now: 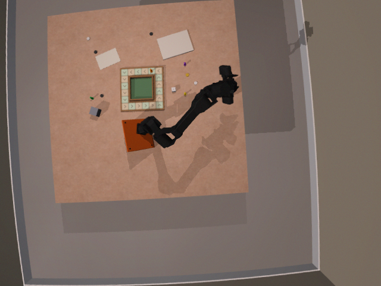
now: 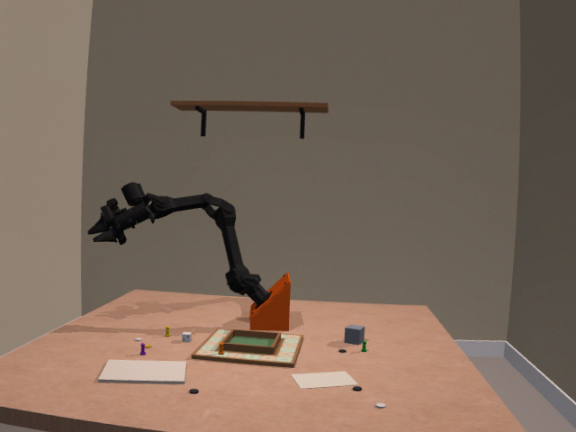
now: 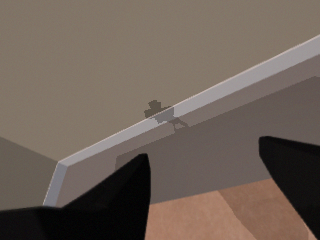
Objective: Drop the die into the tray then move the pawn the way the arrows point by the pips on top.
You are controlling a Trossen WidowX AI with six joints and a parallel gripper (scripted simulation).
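Observation:
The white die [image 1: 173,89] [image 2: 186,337] lies on the table just right of the board [image 1: 124,92] [image 2: 289,349]. The board is a ring of arrow squares around the green dice tray [image 1: 141,87] [image 2: 253,340]. The orange pawn [image 1: 150,70] [image 2: 221,347] stands on the board's far row, near its right corner. My gripper [image 1: 228,71] [image 2: 94,233] [image 3: 203,154] is open and empty. It hangs high above the table's right side, far from the die, and points outward at the grey enclosure rim [image 3: 225,87].
Yellow [image 1: 185,93], purple [image 1: 184,64] and green [image 1: 91,98] pawns, a grey cube [image 1: 94,111] and small discs lie around the board. Two pale sheets [image 1: 175,43] [image 1: 107,58] lie beyond it. The arm's orange mount [image 1: 132,138] stands in front.

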